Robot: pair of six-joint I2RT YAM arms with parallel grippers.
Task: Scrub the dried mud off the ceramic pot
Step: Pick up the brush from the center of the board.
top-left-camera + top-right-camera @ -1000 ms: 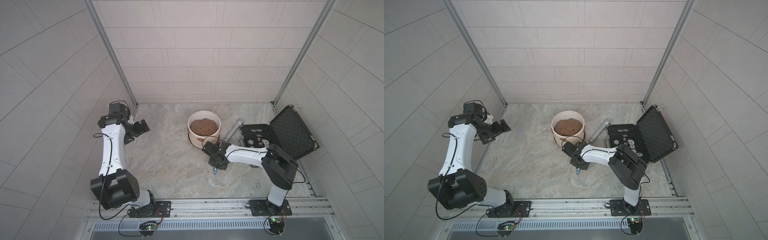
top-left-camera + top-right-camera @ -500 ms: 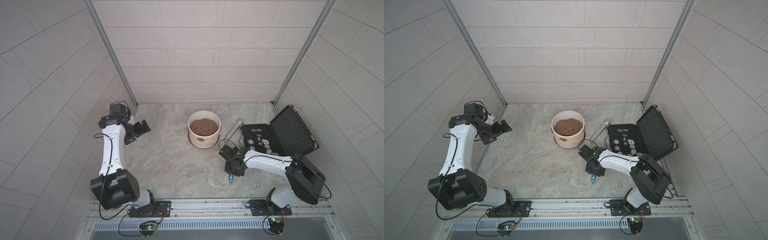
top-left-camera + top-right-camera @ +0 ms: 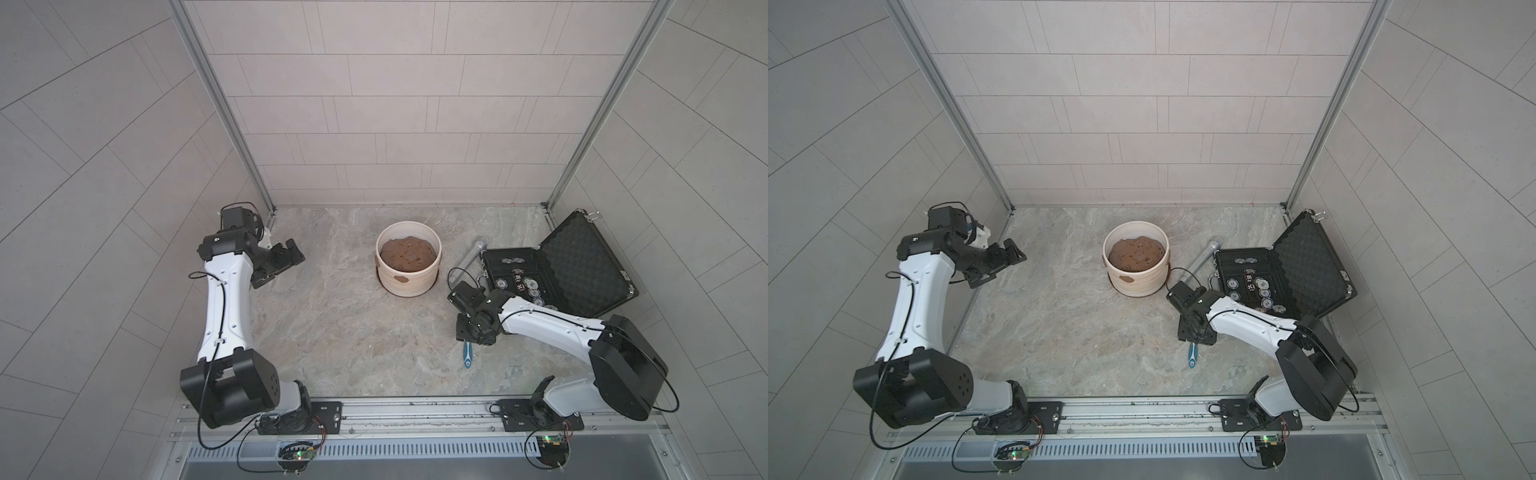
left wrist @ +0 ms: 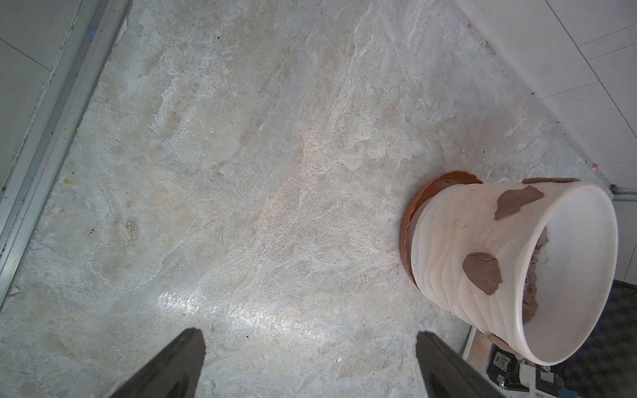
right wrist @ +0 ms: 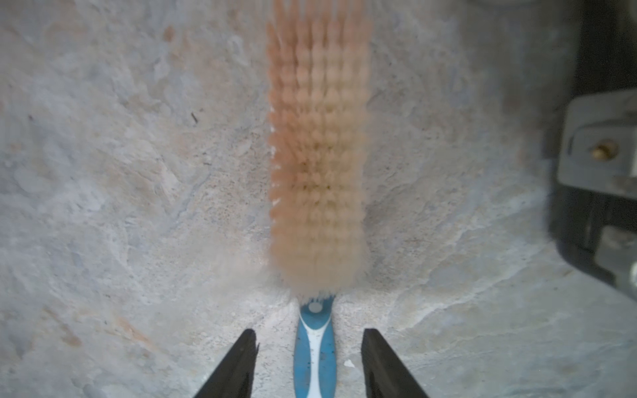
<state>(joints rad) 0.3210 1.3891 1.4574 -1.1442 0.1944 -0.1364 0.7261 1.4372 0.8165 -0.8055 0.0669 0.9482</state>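
**Ceramic pot (image 3: 409,284): brush released, mud remained**

The pot stood mid-floor toward the back wall, dried mud (image 4: 482,273) patches on its side. Within the last second the right gripper (image 5: 310,332) had carried the brush (image 5: 315,348) away from it and parted its fingers; the handle lay between them, untouched. The left gripper (image 4: 309,332) hung spread wide, empty. Judged: scrubbing unfinished.

The scrub brush (image 5: 315,206) lies on the floor (image 3: 353,332) under the right gripper (image 5: 308,336). Its handle runs between the fingers, touching neither, and its bristle head lies beyond the fingertips on the pot's side. Behind and left of this gripper the ceramic pot (image 3: 419,282) stands on a saucer (image 4: 406,227), a soil mound (image 3: 409,255) in it. A metal tube (image 3: 471,257) lies between pot and open case (image 3: 582,257), which sits near the gripper's right, poker chips (image 3: 528,284) in it. The dried mud (image 4: 482,272) sits on the pot wall facing the left gripper (image 4: 308,332), well apart.
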